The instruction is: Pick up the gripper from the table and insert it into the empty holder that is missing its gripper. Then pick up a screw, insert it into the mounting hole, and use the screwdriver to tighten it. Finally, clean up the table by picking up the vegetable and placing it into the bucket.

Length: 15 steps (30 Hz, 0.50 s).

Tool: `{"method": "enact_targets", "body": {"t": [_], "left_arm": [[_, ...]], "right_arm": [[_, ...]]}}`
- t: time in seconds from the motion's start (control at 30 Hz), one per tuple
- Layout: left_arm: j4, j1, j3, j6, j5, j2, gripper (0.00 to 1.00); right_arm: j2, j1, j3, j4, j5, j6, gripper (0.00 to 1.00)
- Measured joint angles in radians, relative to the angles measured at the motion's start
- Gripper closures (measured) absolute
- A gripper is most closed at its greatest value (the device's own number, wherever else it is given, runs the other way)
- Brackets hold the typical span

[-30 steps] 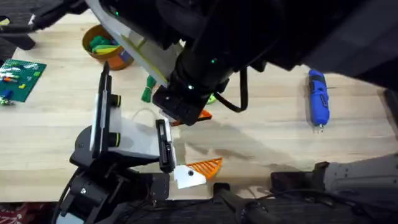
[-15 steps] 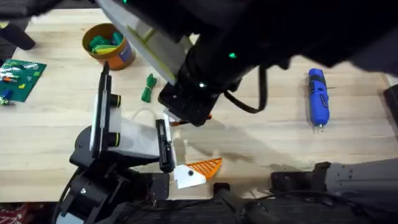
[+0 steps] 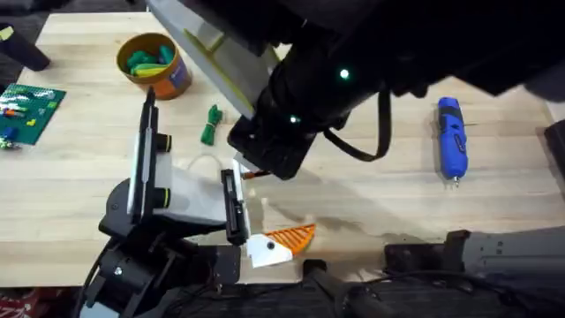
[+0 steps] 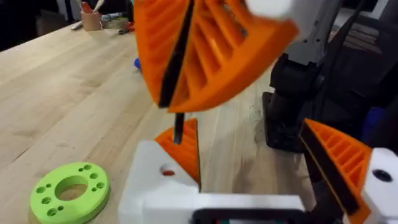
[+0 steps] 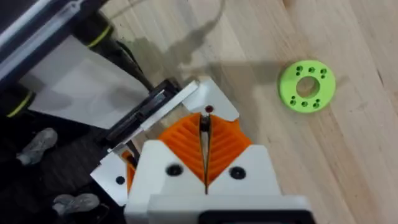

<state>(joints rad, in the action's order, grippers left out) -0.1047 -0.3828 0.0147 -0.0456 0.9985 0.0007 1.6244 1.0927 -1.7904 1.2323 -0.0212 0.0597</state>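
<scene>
Your next move turns on how the thin dark pin (image 4: pixel 178 129) lines up with the small red-marked mounting hole (image 5: pixel 208 110). The right pincer (image 5: pixel 205 152) is clenched on that pin, which I take to be the screw. The pin's long axis runs straight out between the pads, pointing down at the table.

The small orange ribbed triangular finger (image 4: pixel 185 146) appears already seated upright in the white block holder (image 4: pixel 149 180), left of centre on the near side. The hole lies just beside its foot, and the pin tip hangs close above but is not yet in. From the right wrist, the hole sits dead ahead of the pad seam, so a short, straight descent looks enough.

The right arm reaches across the middle and hangs steeply over the holder. The left pincer (image 4: pixel 249 134) stands released, grasping nothing. The bright blue pen-shaped screwdriver (image 3: pixel 451 139) lies well apart, far right.
</scene>
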Motion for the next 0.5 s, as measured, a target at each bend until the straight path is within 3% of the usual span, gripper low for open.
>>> {"method": "enact_targets", "body": {"t": [0.5], "left_arm": [[0.000, 0.000, 0.000, 0.000, 0.000, 0.000, 0.018]], "right_arm": [[0.069, 0.000, 0.006, -0.001, 0.000, 0.000, 0.987]]}}
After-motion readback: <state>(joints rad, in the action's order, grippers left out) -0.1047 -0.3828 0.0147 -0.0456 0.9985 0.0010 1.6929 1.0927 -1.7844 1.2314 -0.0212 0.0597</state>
